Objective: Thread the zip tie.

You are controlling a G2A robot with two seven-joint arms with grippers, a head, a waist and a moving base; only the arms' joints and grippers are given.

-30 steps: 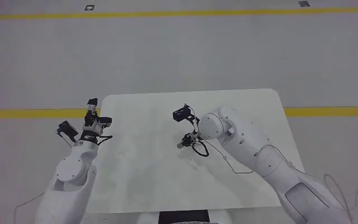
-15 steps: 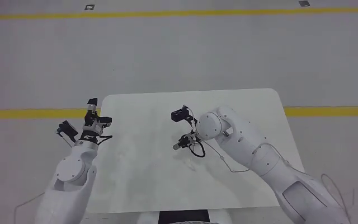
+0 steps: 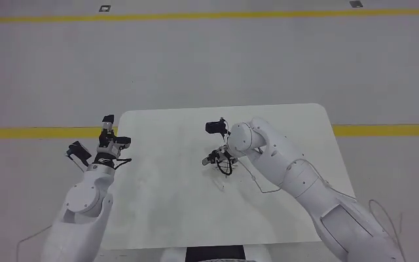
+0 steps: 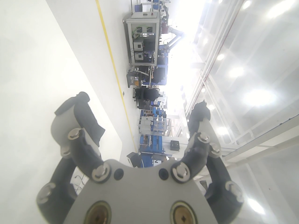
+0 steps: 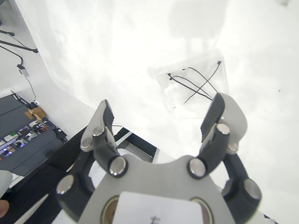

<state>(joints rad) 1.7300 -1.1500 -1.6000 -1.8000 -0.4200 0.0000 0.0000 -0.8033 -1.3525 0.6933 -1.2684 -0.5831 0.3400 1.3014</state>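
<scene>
Right end effector [image 3: 218, 159] hovers over the surface [image 3: 163, 196] middle, left end effector [image 3: 108, 131] at nine o'clock by its edge. Left wrist: wide open, empty. Right wrist: mine gapes empty above crossed zip ties [image 5: 203, 82] in a clear tray [image 5: 184, 110]; I risk pinching several.

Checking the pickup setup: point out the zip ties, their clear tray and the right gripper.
zip ties [image 5: 206, 81], right wrist view, where strands cross.
clear tray [image 5: 184, 111], right wrist view, bare floor.
right gripper [image 5: 162, 101], right wrist view, midway between fingertips.
</scene>
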